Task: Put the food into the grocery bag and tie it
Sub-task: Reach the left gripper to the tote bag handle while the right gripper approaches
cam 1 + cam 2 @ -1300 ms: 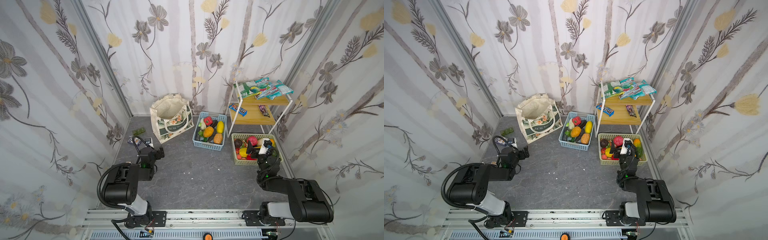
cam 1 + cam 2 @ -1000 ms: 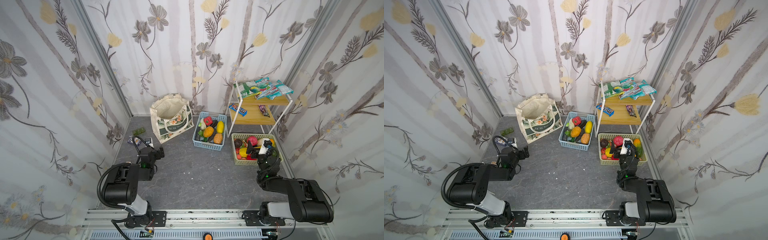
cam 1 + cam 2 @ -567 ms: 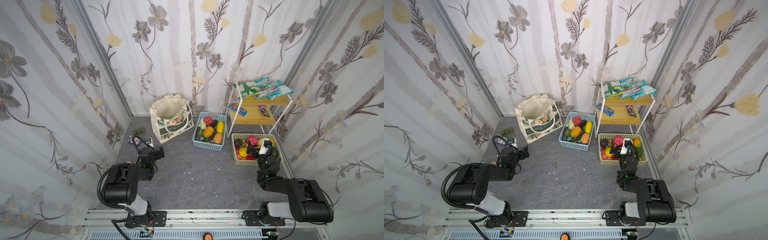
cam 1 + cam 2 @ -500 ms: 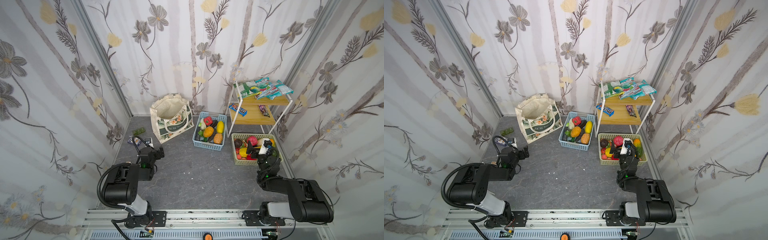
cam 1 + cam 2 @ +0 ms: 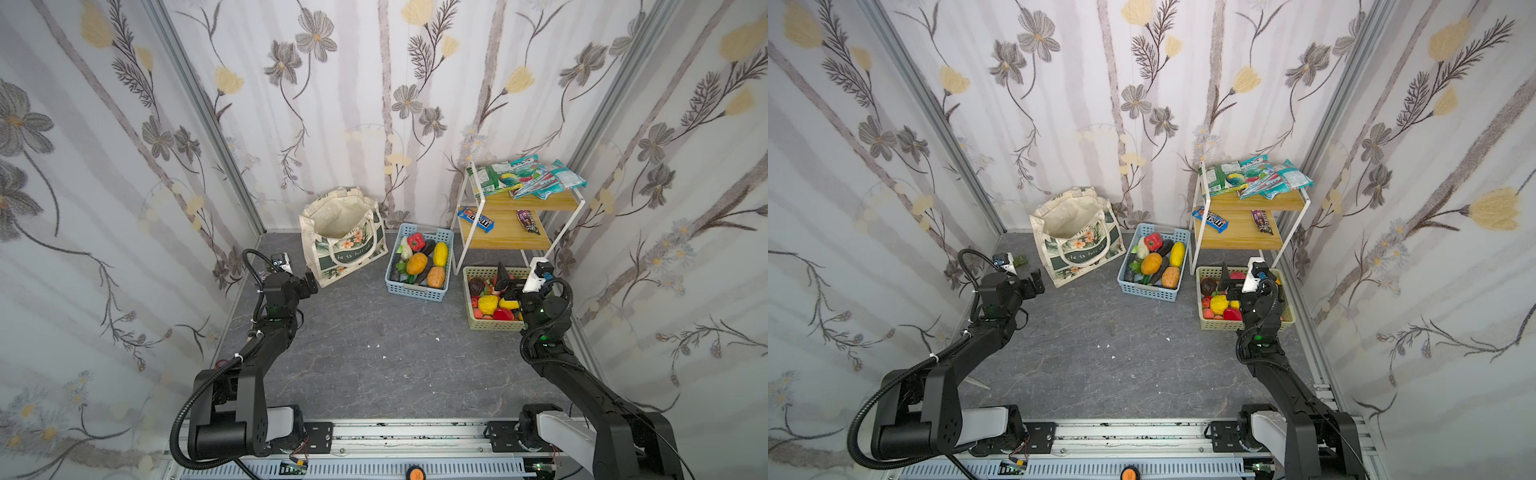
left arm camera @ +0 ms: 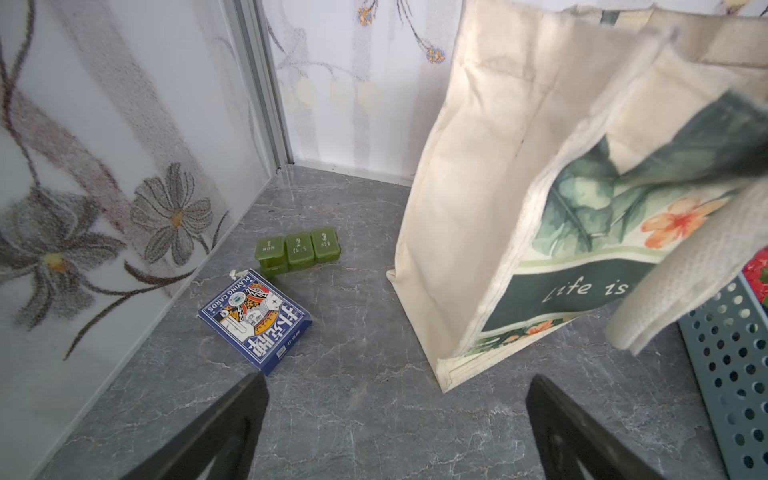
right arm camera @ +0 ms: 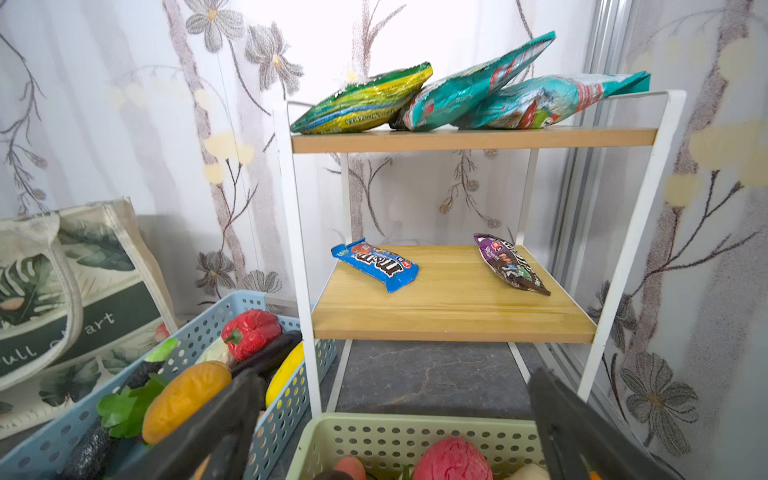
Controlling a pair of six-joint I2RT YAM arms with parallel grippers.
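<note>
Left claw (image 6: 397,386), spread and empty, faces the upright, mouth-up tote bag (image 6: 478,187) just ahead; right claw (image 7: 395,378), spread, hovers above the pale perforated basket (image 7: 415,426).

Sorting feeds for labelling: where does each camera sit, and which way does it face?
Both top views: high behind the robot, looking down on tote bag, left arm and right arm.
Left wrist: on left arm, facing tote bag and card box; open left gripper shows.
Right wrist: on right arm, facing shelf; open right gripper shows.
Shared: both wrist views catch the blue basket.
</note>
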